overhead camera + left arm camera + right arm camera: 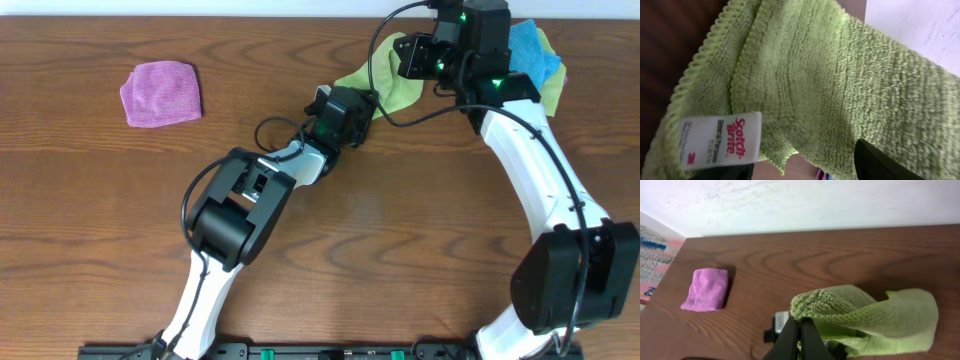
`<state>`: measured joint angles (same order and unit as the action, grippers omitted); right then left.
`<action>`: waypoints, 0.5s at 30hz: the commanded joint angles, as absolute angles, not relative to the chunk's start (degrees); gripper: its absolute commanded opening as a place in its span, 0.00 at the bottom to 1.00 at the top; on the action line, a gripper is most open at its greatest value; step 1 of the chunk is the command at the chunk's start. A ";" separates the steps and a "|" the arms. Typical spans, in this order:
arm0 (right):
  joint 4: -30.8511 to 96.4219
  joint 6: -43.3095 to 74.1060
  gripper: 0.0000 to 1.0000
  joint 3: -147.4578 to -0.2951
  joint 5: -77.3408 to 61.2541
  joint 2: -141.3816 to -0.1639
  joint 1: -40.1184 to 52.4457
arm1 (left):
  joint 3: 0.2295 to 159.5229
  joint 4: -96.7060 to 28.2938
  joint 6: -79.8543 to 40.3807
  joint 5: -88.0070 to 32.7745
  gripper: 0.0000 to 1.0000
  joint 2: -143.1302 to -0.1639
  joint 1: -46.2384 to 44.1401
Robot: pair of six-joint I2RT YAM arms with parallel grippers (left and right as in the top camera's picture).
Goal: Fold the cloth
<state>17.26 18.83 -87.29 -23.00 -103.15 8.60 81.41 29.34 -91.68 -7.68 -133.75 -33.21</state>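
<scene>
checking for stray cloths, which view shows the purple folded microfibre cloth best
Overhead: the purple folded microfibre cloth lies whole and unobstructed on the brown wooden table, seen from straight above. Right wrist shows it at a slant. Left wrist is mostly lime-green fuzzy cloth.
</scene>
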 commanded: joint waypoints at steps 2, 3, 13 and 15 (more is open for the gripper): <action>17.78 18.37 0.01 -88.23 -24.25 -103.50 9.08 | 84.55 29.91 -91.70 -8.62 0.61 -136.79 -33.45; 17.82 18.35 0.01 -88.23 -24.25 -103.50 9.08 | 85.19 29.89 -91.66 -8.62 0.57 -137.05 -33.45; 19.42 17.47 0.01 -88.23 -24.27 -103.50 9.08 | 85.95 29.85 -88.01 -10.28 0.19 -137.51 -32.42; 19.84 17.47 0.01 -88.23 -24.27 -103.50 9.08 | 85.95 29.89 -87.00 -10.63 0.11 -137.51 -31.99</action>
